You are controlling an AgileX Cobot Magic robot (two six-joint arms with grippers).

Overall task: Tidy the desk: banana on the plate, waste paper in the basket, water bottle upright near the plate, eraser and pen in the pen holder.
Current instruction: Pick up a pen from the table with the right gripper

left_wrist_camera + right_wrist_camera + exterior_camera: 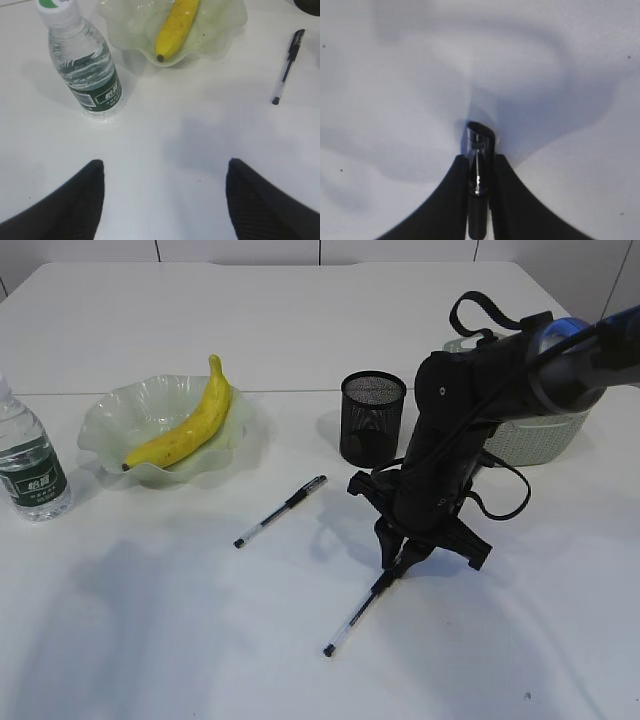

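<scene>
White desk (pixel 300 330) under even light. Exterior view: banana (pixel 185 425) lies on the plate (pixel 110 415); bottle (pixel 30 470) stands upright at the plate's 8 o'clock. One pen (pixel 282 510) lies loose at the holder's (pixel 372 418) 7 o'clock. The right gripper (pixel 398 562) clamps a second pen (pixel 352 620), its tip on the desk.

Left wrist view: left gripper (pixel 165 200) gapes wide, holding nothing.

Right wrist view: jaws pinch the pen barrel.

Judgement: pen pickup in hand; next, release it on the desk, outside the holder.
</scene>
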